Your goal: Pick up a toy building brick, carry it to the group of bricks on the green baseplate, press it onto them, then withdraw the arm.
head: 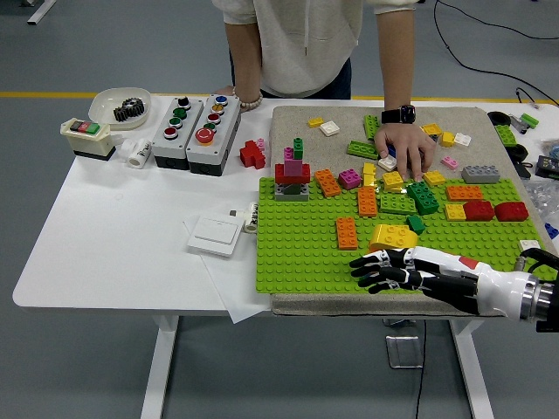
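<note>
Table (pixel 113 236): white, holding your green baseplate (pixel 297 249).
Right hand (pixel 393 269): fingers spread, grasping nothing, covering yellow brick's (pixel 393 236) near edge.
Obstructions: orange brick (pixel 347 232) left; person's hand (pixel 403 148) on far bricks.

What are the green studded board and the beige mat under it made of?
The green baseplate looks like hard moulded plastic: even rows of studs, uniform colour, slight sheen. The beige mat looks like felt or woven fabric: matte, faintly speckled, soft rounded corners. I can't be certain which.
</note>
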Motion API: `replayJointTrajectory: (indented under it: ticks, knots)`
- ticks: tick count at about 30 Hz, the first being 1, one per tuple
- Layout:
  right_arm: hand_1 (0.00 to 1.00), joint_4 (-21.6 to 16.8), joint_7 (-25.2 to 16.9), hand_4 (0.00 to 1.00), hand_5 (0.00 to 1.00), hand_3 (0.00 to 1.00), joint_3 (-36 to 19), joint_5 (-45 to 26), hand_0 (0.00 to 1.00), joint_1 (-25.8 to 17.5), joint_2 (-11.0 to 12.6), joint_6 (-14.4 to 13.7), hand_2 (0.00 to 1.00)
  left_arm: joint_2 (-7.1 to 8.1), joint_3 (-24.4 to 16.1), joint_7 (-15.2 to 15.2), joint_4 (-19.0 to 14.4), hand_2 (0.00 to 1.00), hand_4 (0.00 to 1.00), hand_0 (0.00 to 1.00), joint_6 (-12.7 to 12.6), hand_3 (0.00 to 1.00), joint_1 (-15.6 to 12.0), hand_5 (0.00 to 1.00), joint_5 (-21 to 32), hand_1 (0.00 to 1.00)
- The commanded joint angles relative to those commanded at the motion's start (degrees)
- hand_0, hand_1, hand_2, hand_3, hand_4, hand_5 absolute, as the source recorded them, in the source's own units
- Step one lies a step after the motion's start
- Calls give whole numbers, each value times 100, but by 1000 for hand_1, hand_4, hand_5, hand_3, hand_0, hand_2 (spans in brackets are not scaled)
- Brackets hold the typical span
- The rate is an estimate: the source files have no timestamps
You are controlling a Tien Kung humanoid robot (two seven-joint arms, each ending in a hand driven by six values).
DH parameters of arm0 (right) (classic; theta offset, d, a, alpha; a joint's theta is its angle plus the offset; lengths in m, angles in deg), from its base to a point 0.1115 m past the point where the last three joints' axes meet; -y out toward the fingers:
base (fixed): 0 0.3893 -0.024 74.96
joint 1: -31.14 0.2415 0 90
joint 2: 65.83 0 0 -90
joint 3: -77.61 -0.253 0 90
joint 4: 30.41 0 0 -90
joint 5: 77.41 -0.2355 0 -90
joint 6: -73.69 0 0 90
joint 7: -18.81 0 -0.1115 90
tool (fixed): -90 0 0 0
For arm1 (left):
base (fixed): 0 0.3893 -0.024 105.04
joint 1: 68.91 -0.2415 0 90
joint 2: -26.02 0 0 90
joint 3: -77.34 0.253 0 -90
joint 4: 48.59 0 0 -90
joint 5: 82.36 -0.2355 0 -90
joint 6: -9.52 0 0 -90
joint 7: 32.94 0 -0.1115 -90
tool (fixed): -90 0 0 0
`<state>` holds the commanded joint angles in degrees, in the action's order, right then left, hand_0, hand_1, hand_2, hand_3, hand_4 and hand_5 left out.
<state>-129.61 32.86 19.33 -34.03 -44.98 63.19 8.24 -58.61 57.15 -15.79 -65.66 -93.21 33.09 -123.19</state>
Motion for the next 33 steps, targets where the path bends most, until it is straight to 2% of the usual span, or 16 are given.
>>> replayJointTrajectory:
  ticks: [33]
  knots:
    - [843,403,-88,998,826,852,-48,54,876,40,-69,-97,852,-1,15,5,-12,734,643,757,-5,586,15,663,11,756]
